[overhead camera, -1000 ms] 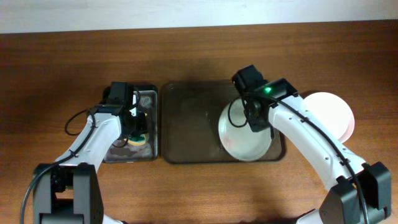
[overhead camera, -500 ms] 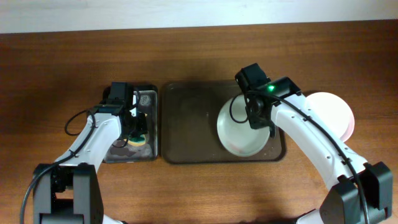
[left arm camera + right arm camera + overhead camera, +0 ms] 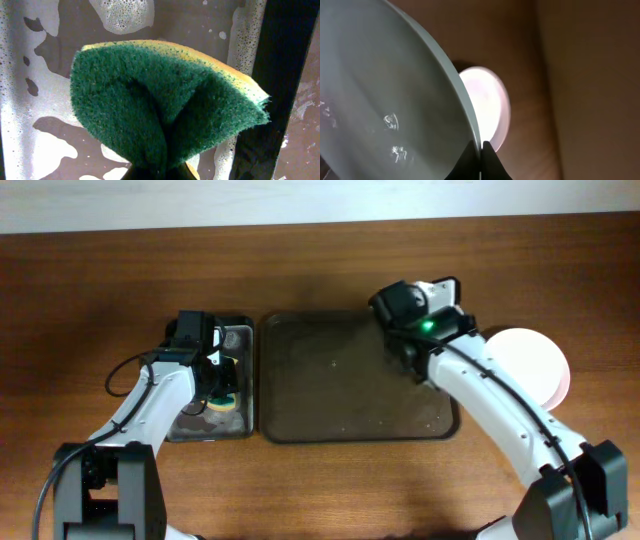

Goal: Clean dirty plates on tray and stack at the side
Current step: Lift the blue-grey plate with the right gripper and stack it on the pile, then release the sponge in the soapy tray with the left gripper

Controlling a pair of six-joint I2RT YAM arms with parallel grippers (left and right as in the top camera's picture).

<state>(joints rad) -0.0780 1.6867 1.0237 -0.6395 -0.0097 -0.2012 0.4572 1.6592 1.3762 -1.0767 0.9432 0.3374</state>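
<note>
My right gripper (image 3: 424,300) (image 3: 481,149) is shut on the rim of a wet white plate (image 3: 385,100), held tilted on edge above the back right corner of the dark brown tray (image 3: 340,380); from overhead only a sliver of the plate (image 3: 443,284) shows. No plate lies on the tray. A stack of white plates (image 3: 530,365) sits on the table right of the tray and also shows in the right wrist view (image 3: 492,105). My left gripper (image 3: 215,385) (image 3: 160,172) is shut on a green and yellow sponge (image 3: 160,100) over the small black tray.
The small black tray (image 3: 240,340) with soapy water stands left of the brown tray, almost touching it. Foam patches (image 3: 125,15) lie on its bottom. Bare wooden table (image 3: 330,480) surrounds both trays.
My right gripper has lifted the plate off the brown tray's right side and tipped it up on edge toward the back right. The left arm has not moved.
</note>
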